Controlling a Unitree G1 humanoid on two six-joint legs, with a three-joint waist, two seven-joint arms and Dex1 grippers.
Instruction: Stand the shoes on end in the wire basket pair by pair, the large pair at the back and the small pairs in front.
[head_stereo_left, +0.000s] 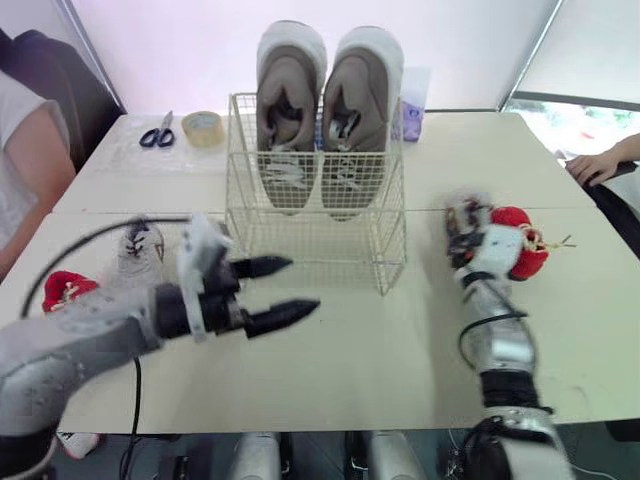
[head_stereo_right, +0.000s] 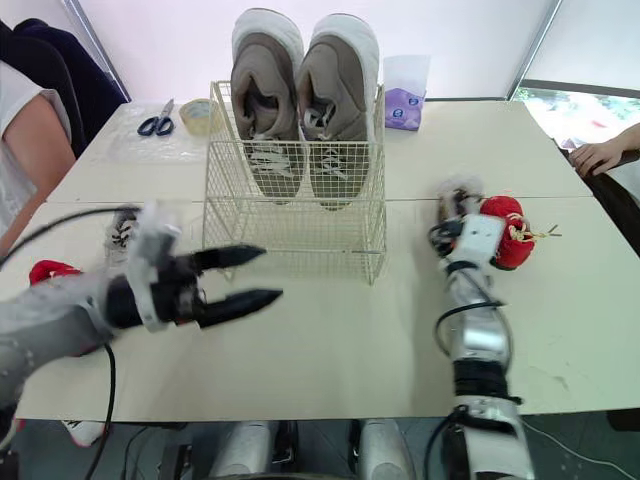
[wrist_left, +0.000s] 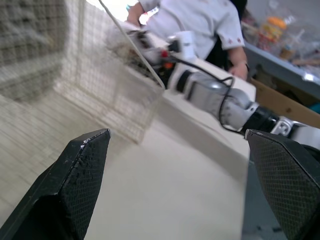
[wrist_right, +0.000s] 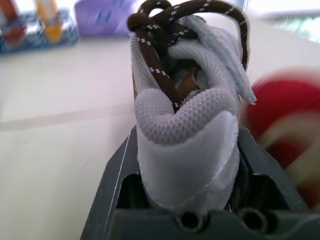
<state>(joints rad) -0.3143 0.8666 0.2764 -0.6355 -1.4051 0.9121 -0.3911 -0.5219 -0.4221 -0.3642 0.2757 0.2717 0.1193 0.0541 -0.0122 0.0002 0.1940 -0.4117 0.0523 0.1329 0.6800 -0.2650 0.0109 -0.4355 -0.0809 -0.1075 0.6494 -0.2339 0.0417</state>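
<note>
The large pair of taupe-and-white sneakers (head_stereo_left: 288, 110) already stands on end at the back of the cream wire basket (head_stereo_left: 315, 240), so the step in hand looks like the first of the small pairs. The right claw (head_stereo_right: 458, 222) is clamped across the sides of a small grey mesh shoe with brown laces (wrist_right: 185, 135), low over the pale worktop (head_stereo_left: 400, 360) to the right of the basket and just beside a small red shoe (head_stereo_left: 520, 240) lying there. The next move probably calls for lifting this shoe above the basket's rim, swinging it left, and lowering it upright into the free front section without knocking the sneakers behind. The left claw (head_stereo_left: 300, 285) gapes wide and holds nothing, hovering near the basket's front left corner without touching the wire. By that arm lie another small grey shoe (head_stereo_left: 140, 250), likely the mate, and a second small red shoe (head_stereo_left: 65, 290), both waiting on the worktop.
</note>
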